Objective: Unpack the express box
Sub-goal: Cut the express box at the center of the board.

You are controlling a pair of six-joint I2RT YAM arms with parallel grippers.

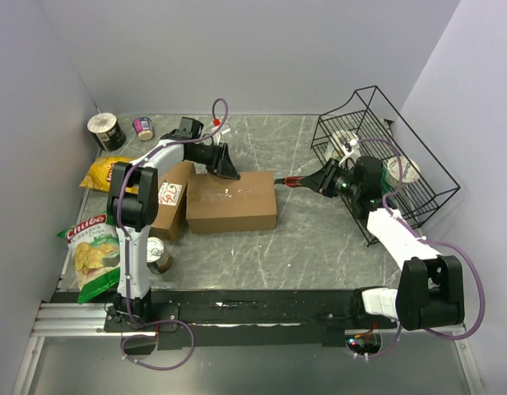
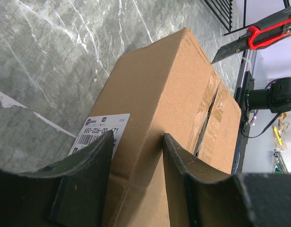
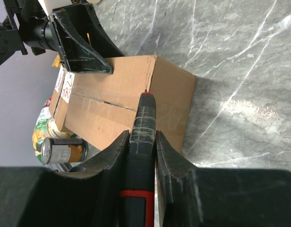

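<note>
Cutter [image 1: 289, 179] — tip toward box [image 1: 233, 202]

Bright, even overhead light casts soft shadows, with faint sheen on the table [image 1: 311, 239]

Left hand [image 1: 228, 170] half open, right hand [image 1: 322, 178] clamped, both arms extended

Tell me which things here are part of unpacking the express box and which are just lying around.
In the job: cardboard box; red box cutter, held in the right claw; left claw at the box's back edge.
Lying about: second labelled box, can, green snack bag, yellow snack bag, large cup, small pink cup, wire basket.
</note>
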